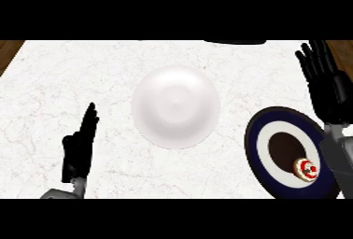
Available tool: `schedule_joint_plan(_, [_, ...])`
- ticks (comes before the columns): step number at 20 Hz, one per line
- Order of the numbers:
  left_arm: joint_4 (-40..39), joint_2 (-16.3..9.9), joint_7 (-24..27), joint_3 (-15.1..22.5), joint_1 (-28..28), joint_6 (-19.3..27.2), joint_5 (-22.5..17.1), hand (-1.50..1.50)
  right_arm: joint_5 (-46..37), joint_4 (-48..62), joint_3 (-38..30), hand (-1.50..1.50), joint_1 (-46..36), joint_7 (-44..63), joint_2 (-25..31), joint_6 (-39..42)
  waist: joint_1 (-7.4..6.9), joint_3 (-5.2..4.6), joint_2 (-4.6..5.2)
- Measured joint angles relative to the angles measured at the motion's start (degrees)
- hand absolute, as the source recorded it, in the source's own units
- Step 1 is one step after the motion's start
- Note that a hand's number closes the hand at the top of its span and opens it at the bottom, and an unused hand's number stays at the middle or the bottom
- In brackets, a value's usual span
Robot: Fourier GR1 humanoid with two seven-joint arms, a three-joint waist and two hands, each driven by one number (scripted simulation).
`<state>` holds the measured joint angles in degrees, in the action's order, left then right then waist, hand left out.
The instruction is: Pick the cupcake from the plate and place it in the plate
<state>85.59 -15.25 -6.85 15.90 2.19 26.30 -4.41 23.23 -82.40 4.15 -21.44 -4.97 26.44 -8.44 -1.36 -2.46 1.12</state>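
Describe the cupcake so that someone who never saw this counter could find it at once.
Start from the white marble counter and go to its right side, where a dark blue plate with a white ring and brown centre lies. The cupcake sits near that plate's lower right edge. It is small, with red and white topping, unlike the plain white plate in the middle.

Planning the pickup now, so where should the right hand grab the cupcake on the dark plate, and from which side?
Grip the cupcake around its sides, coming from above with the right hand. It sits upright, low on the dark plate, beside the forearm.
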Motion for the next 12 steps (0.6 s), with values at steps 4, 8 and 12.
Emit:
schedule_joint_plan(4, [-1.0,-1.9,4.3,-2.5,-0.8,-4.5,-2.7,0.00,-0.1,-1.9,3.4,1.50,1.8,4.1,-1.4,1.0,0.83,1.49,-0.77])
schedule_joint_plan(8, [-1.2,-4.4,7.7,-3.9,-0.9,-8.8,-4.1,0.00,-7.8,-2.4,7.3,-1.50,3.4,5.8,3.4,0.5,1.64,1.50,-1.35])
schedule_joint_plan(12, [-3.0,-5.8,10.6,-5.4,-1.1,-13.4,-6.4,0.00,-14.1,-5.0,8.3,-1.50,12.0,-1.3,-1.3,-9.5,2.56,2.08,-1.35])
